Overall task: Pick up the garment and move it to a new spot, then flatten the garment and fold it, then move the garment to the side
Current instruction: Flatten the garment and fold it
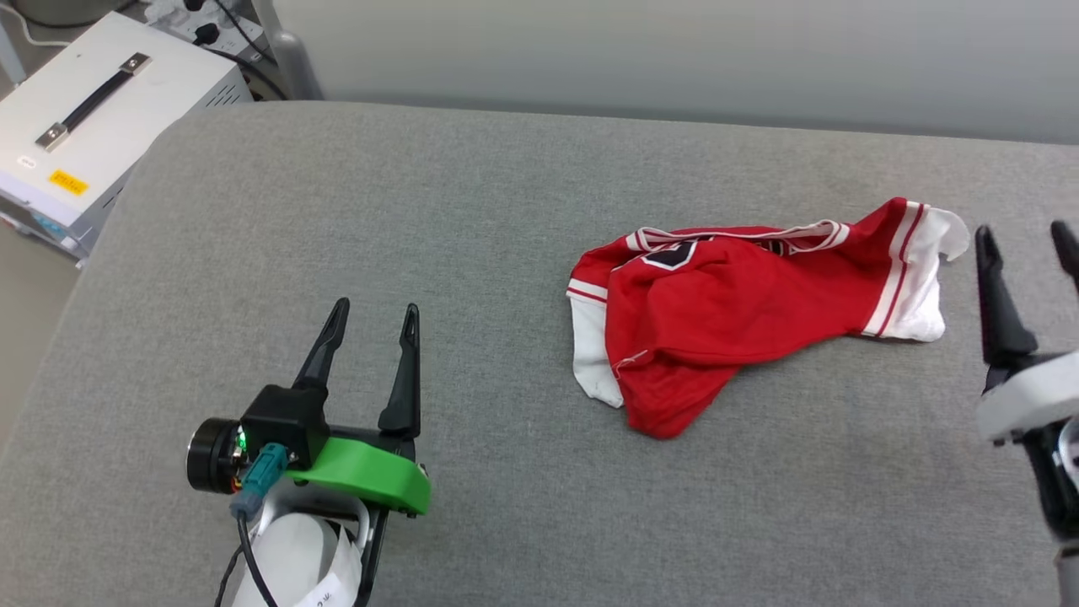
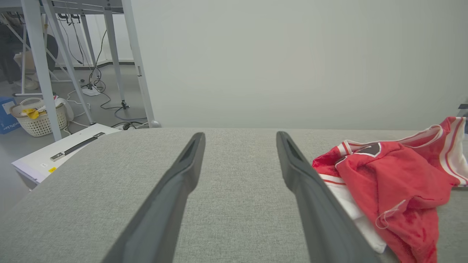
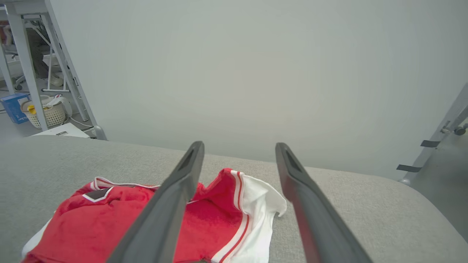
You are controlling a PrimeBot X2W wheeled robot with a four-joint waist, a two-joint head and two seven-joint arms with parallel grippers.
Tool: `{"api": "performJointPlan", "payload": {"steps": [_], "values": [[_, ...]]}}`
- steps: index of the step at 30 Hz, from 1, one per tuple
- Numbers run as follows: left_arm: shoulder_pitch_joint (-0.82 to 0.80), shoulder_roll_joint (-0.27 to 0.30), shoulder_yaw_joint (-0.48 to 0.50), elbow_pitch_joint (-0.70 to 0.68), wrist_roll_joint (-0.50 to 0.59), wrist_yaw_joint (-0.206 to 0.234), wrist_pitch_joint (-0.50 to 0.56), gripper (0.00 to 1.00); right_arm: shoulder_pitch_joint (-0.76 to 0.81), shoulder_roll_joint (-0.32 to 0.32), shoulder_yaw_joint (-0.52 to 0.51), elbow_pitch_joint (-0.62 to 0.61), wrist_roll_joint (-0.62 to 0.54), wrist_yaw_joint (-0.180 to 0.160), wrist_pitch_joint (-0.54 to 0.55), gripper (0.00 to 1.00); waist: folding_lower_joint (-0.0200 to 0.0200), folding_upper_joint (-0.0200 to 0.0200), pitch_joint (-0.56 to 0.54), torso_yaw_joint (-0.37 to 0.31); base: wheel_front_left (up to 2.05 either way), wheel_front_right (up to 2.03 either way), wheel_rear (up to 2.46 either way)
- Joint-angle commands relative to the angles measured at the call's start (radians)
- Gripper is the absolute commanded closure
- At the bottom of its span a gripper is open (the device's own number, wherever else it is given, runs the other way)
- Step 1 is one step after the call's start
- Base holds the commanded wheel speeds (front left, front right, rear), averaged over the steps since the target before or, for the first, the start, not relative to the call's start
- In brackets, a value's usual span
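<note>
The garment (image 1: 742, 312) is a red jersey with white sleeves and striped trim, lying crumpled right of centre on the grey padded table (image 1: 472, 219). My left gripper (image 1: 375, 310) hovers open over bare table, well to the garment's left, nothing between its fingers. My right gripper (image 1: 1027, 238) stands open at the right edge of the head view, just right of the white sleeve. In the left wrist view the garment (image 2: 395, 179) lies right of the open gripper (image 2: 239, 137). In the right wrist view the garment (image 3: 109, 223) lies below and left of the open gripper (image 3: 239, 146).
A white equipment case (image 1: 93, 118) with a black handle stands off the table's far left corner. A pale wall runs behind the table. Metal frame legs (image 2: 135, 62), cables and a white basket (image 2: 38, 117) are on the floor at the left.
</note>
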Motion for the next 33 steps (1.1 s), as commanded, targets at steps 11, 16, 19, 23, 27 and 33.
{"api": "performJointPlan", "payload": {"steps": [11, 16, 19, 23, 27, 33], "values": [[0.043, -0.004, -0.019, 0.005, 0.004, -0.012, -0.006, 0.0, 0.204, 0.106, 0.012, -0.116, -0.054, -0.001, -0.002, 0.0, 0.0, 0.0107, -0.024, -0.018, 0.0, 0.0, 0.0], [0.03, -0.004, -0.027, 0.008, 0.004, -0.014, -0.006, 0.0, 0.214, 0.052, 0.12, -0.145, -0.034, -0.001, 0.112, 0.0, 0.0, 0.0107, 0.002, 0.013, 0.0, 0.0, 0.0], [0.02, -0.004, -0.034, 0.014, 0.004, -0.014, -0.006, 0.0, 0.205, -0.004, 0.219, -0.152, 0.0, -0.001, 0.243, 0.0, 0.0, 0.0107, 0.025, 0.039, 0.0, 0.0, 0.0], [0.008, -0.005, -0.043, 0.021, 0.0, -0.015, -0.006, 0.0, 0.167, -0.065, 0.332, -0.149, 0.064, -0.001, 0.414, 0.0, 0.0, 0.0107, 0.051, 0.075, 0.0, 0.0, 0.0], [-0.013, -0.005, -0.066, 0.027, -0.018, -0.01, -0.006, 0.0, 0.085, -0.127, 0.436, -0.123, 0.1, -0.001, 0.544, 0.0, 0.0, 0.0107, 0.084, 0.14, 0.0, 0.0, 0.0], [-0.023, -0.005, -0.084, 0.033, -0.033, 0.001, -0.006, 0.0, 0.021, -0.149, 0.5, -0.07, 0.131, -0.001, 0.587, 0.0, 0.0, 0.0107, 0.103, 0.19, 0.0, 0.0, 0.0]]}}
